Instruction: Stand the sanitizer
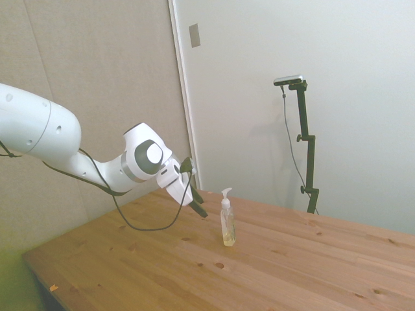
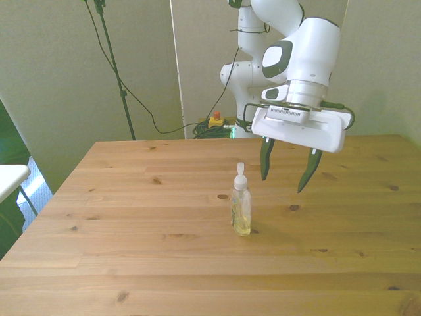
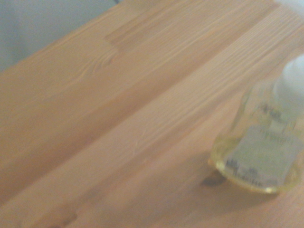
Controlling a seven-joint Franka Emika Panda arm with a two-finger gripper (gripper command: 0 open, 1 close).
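Sanitizer point(image 2: 241, 209): one slim clear bottle, yellowish liquid in its lower part, white pump top, standing upright on the wooden table point(image 2: 131, 217) near the middle. Label: pale panel with dark print, seen blurred in the wrist view point(image 3: 263, 152); no brand or wording readable. Side view shows it free-standing point(image 1: 227, 223), nothing touching it.

Gripper point(image 2: 287, 172): white body, two dark fingers point(image 2: 266, 161) spread wide apart, holding nothing, raised above the tabletop just beside the bottle, toward the front view's right. In the side view it hangs close to the pump top point(image 1: 198, 206).
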